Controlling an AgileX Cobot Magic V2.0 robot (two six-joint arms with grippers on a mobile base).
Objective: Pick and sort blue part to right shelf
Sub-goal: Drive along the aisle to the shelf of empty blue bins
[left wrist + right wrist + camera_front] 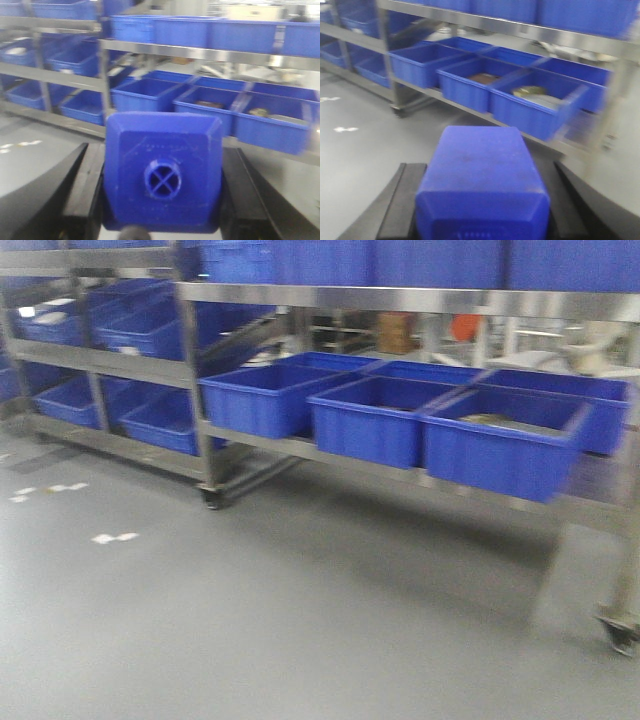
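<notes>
blue part [162, 145]: rigid moulded plastic, likely light, slick; left gripper [162, 192] clamps its flat sides, the best hold. right gripper [481, 202] clamps another blue block [480, 165].

blue part [162, 150], black fingers [86, 192], blue bins [372, 435], silver shelf [400, 300]

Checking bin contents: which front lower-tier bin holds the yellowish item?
The rightmost bin; the middle bin holds a brownish item instead.
</notes>
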